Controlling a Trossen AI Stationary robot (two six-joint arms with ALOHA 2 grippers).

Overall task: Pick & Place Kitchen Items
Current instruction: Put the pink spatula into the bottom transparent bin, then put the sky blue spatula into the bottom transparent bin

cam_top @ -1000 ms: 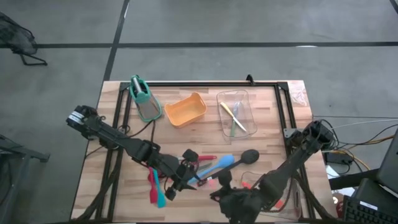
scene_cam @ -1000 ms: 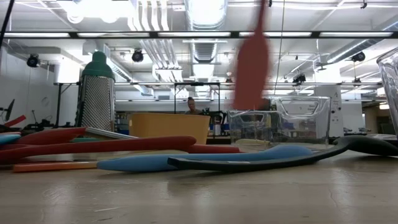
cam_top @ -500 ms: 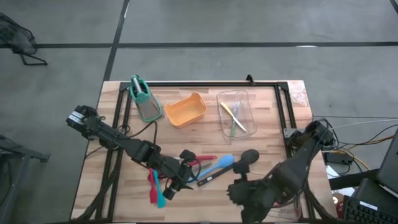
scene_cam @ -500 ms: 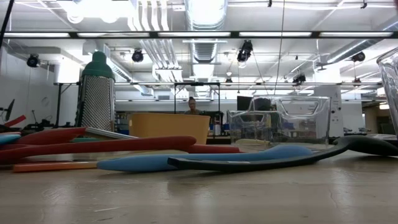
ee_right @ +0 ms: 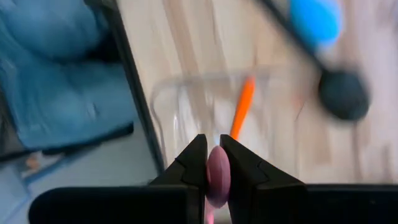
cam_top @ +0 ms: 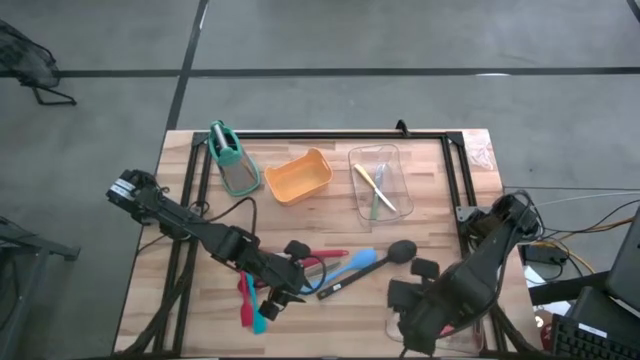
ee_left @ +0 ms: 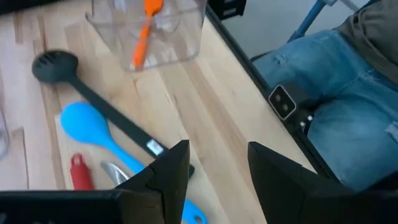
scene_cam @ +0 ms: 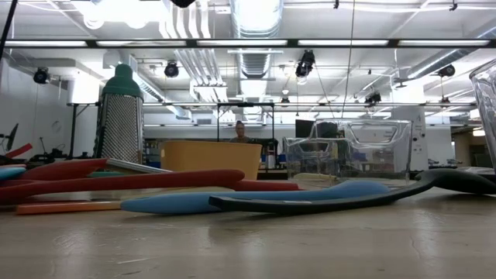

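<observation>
Your right claw (ee_right: pixel 211 163) is clamped on a pink utensil (ee_right: pixel 217 173), fingers nearly together with only the handle between them. It hangs over a clear tray (ee_right: pixel 205 109) that already holds an orange utensil (ee_right: pixel 241 112), so the grip looks meant for a drop into that tray. Your left claw (ee_left: pixel 216 163) hovers spread and empty. Just ahead of it, the black ladle (ee_left: pixel 93 102) and blue spoon (ee_left: pixel 93 124) lie on the worktop (ee_left: pixel 205 106).
</observation>
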